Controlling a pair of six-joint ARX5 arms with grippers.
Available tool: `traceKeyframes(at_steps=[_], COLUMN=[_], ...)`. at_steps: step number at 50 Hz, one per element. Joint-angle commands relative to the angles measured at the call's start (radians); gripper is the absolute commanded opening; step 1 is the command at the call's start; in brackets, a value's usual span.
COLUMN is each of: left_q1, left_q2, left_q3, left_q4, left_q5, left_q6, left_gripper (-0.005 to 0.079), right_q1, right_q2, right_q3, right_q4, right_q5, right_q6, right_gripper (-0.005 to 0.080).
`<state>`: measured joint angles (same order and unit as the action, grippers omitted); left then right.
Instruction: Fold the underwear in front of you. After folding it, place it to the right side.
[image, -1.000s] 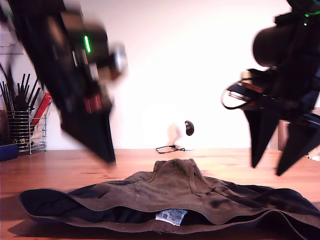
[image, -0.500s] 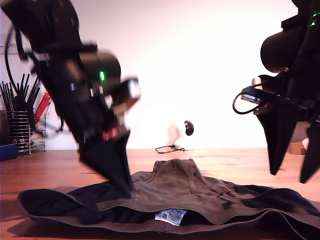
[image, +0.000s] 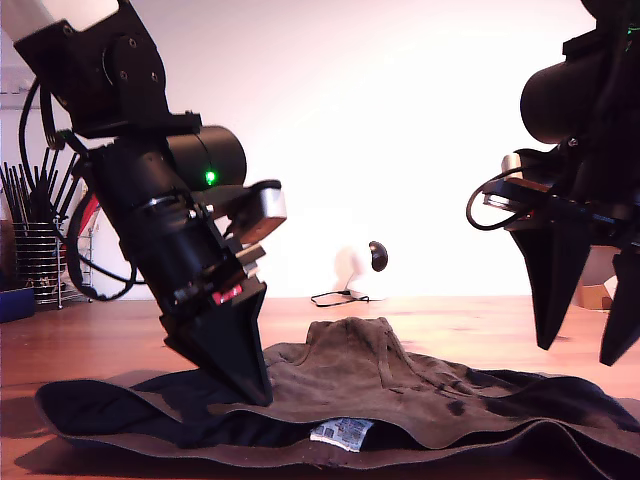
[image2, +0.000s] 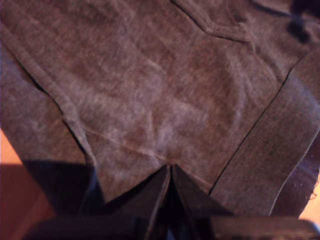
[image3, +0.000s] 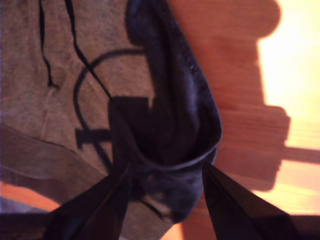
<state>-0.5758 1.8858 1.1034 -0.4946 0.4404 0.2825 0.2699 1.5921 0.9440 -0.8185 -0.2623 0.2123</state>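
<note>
My first gripper (image: 252, 385) has been lowered from above the table, at the exterior view's left, onto the underwear (image: 350, 385); its jaws are now pressed together, apparently pinching fabric. My second gripper (image: 583, 350) has been shifted slightly toward the exterior view's right, jaws apart.

You see my second gripper (image3: 165, 200) with its two dark jaws spread apart above the soft brown-black fabric underwear (image3: 60, 75), whose dark hemmed edge curls between them over the reddish wooden counter (image3: 240, 85).
</note>
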Motion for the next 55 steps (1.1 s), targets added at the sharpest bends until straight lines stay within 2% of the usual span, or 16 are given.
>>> traceKeyframes(at_steps=[1,6,17,43,46,55], left_q1=[-0.003,-0.003,-0.003,-0.003,-0.003,-0.003], left_q2=[0.033,0.033,0.041,0.052,0.052,0.052], left_q3=[0.0,0.0,0.0,0.0,0.0,0.0], left_q4=[0.005,0.014,0.024,0.021,0.021,0.022], left_q5=[-0.003,-0.003,0.005,0.024,0.024,0.024], left_q6=[-0.004,-0.005,-0.02,-0.023,-0.026,-0.025], left_gripper=[-0.0021,-0.0021,-0.0021,-0.0021,-0.0021,-0.0021], right_q1=[-0.018,-0.029,-0.027,-0.021,-0.016,0.003], right_q2=[0.016,0.016,0.016,0.016,0.016,0.016], right_q3=[-0.05,-0.079,-0.142,-0.206,-0.206,-0.206], right_q4=[0.0,0.014,0.103,0.184,0.189,0.22], right_q5=[-0.001,-0.009,-0.106,-0.106,-0.109,-0.113], right_q6=[0.001,0.0,0.027,0.027,0.027,0.053], right_gripper=[0.0409,0.0409,0.0409,0.0399,0.036,0.0167])
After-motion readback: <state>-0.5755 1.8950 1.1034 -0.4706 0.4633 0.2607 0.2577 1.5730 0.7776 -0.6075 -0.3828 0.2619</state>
